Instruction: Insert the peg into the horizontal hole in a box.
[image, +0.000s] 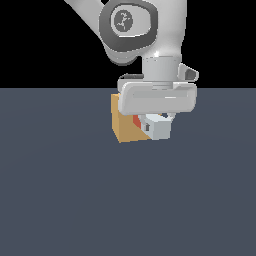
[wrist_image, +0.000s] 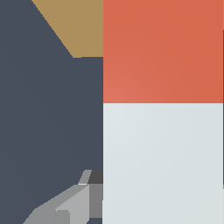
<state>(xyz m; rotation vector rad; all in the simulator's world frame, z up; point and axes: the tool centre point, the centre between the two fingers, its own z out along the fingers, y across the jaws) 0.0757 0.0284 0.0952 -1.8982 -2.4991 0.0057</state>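
Peg (image: 159, 128) is what you hold: the gripper (image: 158, 120) is spread wide around its pale grey half, above the dark floor (image: 65, 200). Your wrist view shows the peg's orange-red end (wrist_image: 162, 50) pointing toward the box (wrist_image: 74, 26), with only 1 tan corner visible beside it. In the exterior view the box (image: 125, 125) sits just behind the peg, partly hidden by the hand. You cannot see the hole. Floor lies bare on every side of the box.
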